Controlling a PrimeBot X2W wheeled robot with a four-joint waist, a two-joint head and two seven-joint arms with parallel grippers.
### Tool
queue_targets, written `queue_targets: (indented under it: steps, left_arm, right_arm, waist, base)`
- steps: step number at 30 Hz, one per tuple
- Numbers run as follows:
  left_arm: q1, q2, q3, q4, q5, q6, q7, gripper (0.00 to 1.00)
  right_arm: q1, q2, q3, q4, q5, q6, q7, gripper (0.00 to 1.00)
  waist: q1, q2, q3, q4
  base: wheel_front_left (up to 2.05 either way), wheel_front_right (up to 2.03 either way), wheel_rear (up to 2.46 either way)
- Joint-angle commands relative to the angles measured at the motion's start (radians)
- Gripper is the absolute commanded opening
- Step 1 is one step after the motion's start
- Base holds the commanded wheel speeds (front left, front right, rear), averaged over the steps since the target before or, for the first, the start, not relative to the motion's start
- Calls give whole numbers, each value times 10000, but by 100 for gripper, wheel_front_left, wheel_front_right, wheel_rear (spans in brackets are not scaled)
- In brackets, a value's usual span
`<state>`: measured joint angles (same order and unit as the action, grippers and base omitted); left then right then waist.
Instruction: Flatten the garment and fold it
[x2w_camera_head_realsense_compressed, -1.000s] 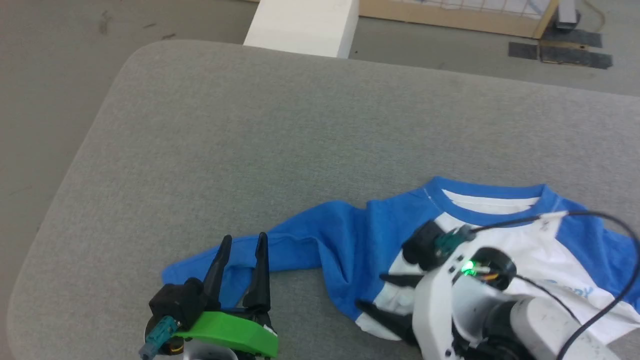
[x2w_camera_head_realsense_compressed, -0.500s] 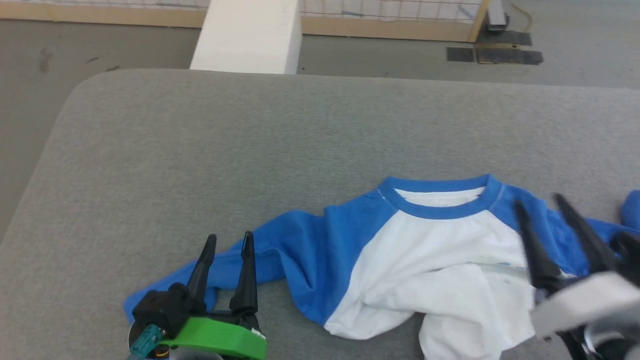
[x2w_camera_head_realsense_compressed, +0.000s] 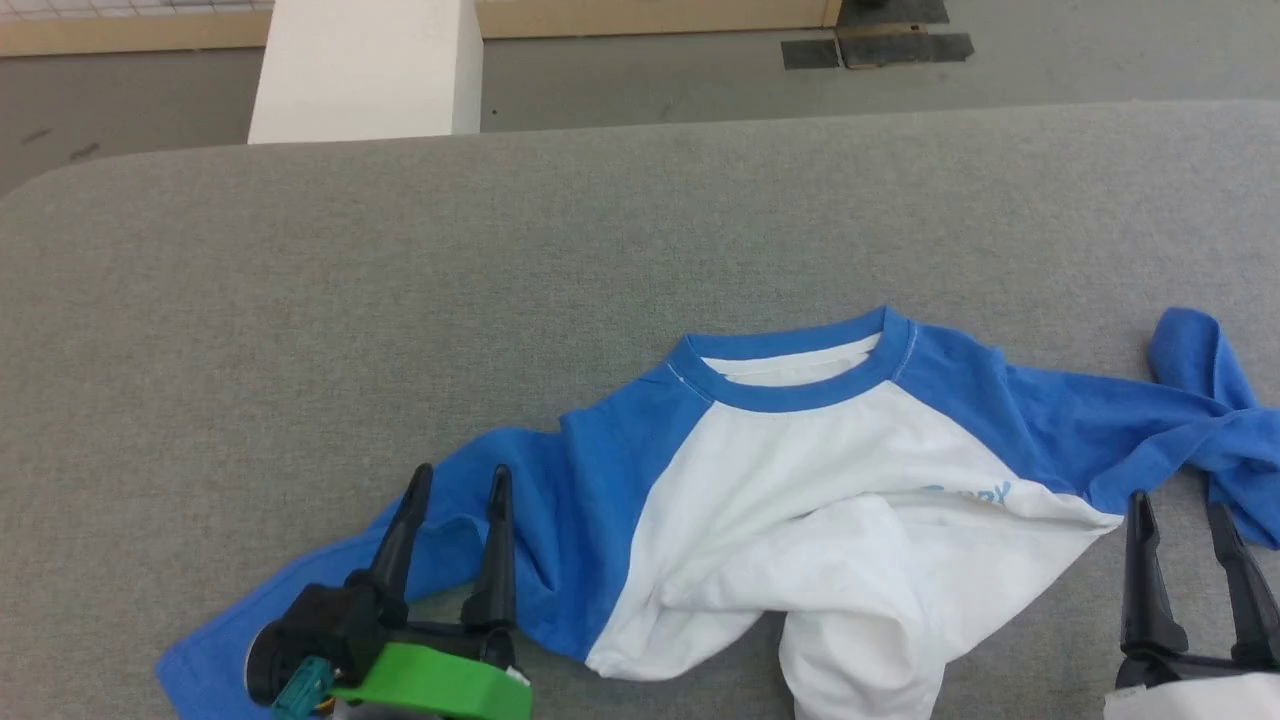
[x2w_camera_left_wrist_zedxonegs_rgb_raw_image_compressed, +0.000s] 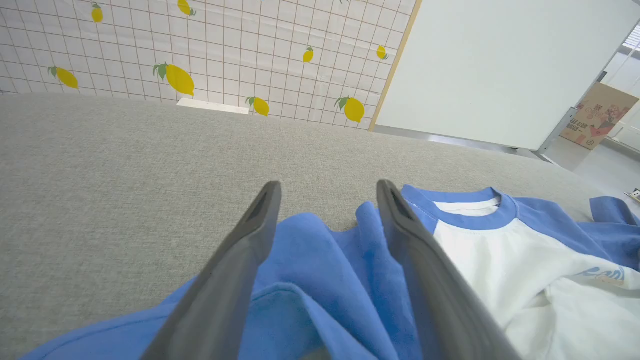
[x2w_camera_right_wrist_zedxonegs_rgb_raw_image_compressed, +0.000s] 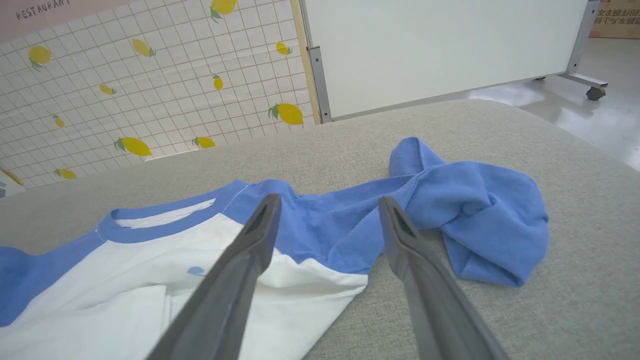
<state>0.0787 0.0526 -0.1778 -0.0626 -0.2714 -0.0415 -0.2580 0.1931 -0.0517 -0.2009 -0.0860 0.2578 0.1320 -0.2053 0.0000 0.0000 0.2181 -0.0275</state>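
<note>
The garment (x2w_camera_head_realsense_compressed: 850, 490) lies crumpled on the grey table (x2w_camera_head_realsense_compressed: 600, 230), neck band toward the far edge, its white body creased and folded over at the hem. Its left blue sleeve (x2w_camera_head_realsense_compressed: 470, 480) runs to the lower left. My left gripper (x2w_camera_head_realsense_compressed: 460, 475) stands open just above that sleeve, and the cloth (x2w_camera_left_wrist_zedxonegs_rgb_raw_image_compressed: 320, 260) bulges up between the fingers. The right sleeve (x2w_camera_head_realsense_compressed: 1200, 420) is bunched and twisted at the right. My right gripper (x2w_camera_head_realsense_compressed: 1178, 505) is open with nothing in it, just short of the sleeve (x2w_camera_right_wrist_zedxonegs_rgb_raw_image_compressed: 475, 210) and the white hem corner (x2w_camera_right_wrist_zedxonegs_rgb_raw_image_compressed: 310, 280).
A white box (x2w_camera_head_realsense_compressed: 365, 70) stands on the floor beyond the table's far edge. The table's rounded left corner (x2w_camera_head_realsense_compressed: 40, 185) is at the upper left. A lemon-patterned tiled wall (x2w_camera_left_wrist_zedxonegs_rgb_raw_image_compressed: 200, 50) and a white board on wheels (x2w_camera_right_wrist_zedxonegs_rgb_raw_image_compressed: 425, 45) stand behind.
The head camera has panned. My right arm has drawn back from over the shirt's body to the lower right, uncovering it. The left gripper stays open over the left sleeve.
</note>
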Motion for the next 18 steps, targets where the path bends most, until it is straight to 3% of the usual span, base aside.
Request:
queue_targets:
  steps: [1,5,12,18]
  left_arm:
    - [-223,18,-84,21,161,-110,-38,100]
    - [-1224,502,-636,65,536,-439,942,100]
    - [-4122,1350,-2498,943,715,-855,4520,100]
    - [-5888,1466,-3804,2077,-84,-887,6476,100]
  right_arm:
    - [-287,12,30,71,63,-13,-115,100]
    - [-465,13,32,227,101,-13,-224,100]
    - [-562,13,279,359,120,-13,-184,100]
    - [-672,14,489,413,118,-13,-92,100]
  waist:
    - [0,0,119,-79]
    - [0,0,199,125]
    - [0,0,491,544]
    - [0,0,848,656]
  base:
    - [0,0,0]
    - [0,0,0]
    - [0,0,0]
    - [0,0,0]
